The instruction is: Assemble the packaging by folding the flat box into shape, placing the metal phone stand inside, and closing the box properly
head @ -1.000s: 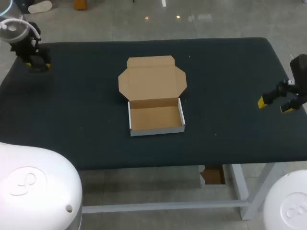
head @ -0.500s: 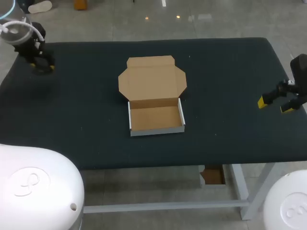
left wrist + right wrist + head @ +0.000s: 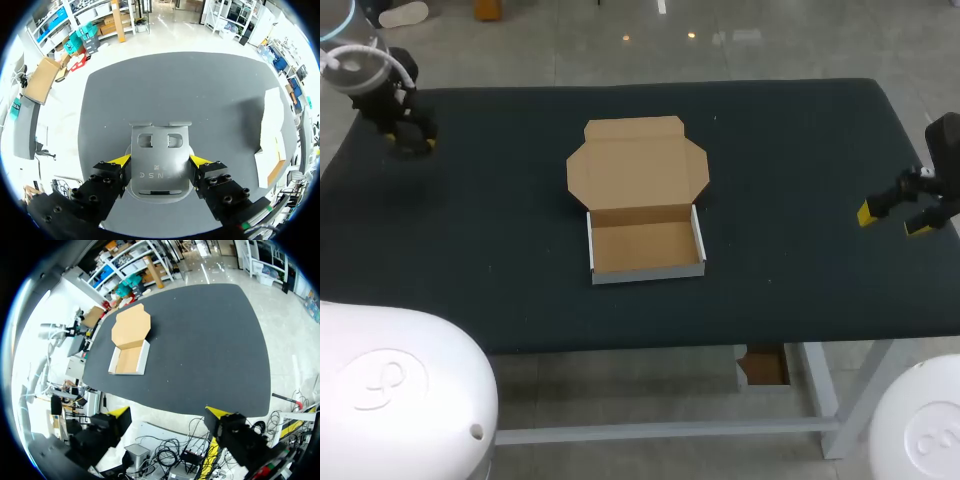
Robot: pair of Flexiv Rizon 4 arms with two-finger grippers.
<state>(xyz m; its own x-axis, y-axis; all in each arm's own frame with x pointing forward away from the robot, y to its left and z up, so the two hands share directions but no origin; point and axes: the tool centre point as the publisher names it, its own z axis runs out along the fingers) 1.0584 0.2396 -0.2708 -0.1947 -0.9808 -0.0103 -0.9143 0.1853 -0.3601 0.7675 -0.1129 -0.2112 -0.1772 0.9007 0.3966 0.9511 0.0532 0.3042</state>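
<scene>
At upper left in the head view, over the bench [image 3: 800, 150] corner, the left fingers [image 3: 121, 160] pinch the stand [image 3: 160, 159] by both edges. In the last sec they've crept right a touch & the wrist has turned; box [image 3: 645, 205] & right arm unmoved. Reads as stand secured, carry to box starting. Right fingers [image 3: 864, 213] spread, empty, at mid-right edge. Box sits mid-frame, tray formed, lid flat open.

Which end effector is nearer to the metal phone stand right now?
Left. The left end effector grips the metal phone stand from both sides; the right end effector sits at the table's opposite edge.
</scene>
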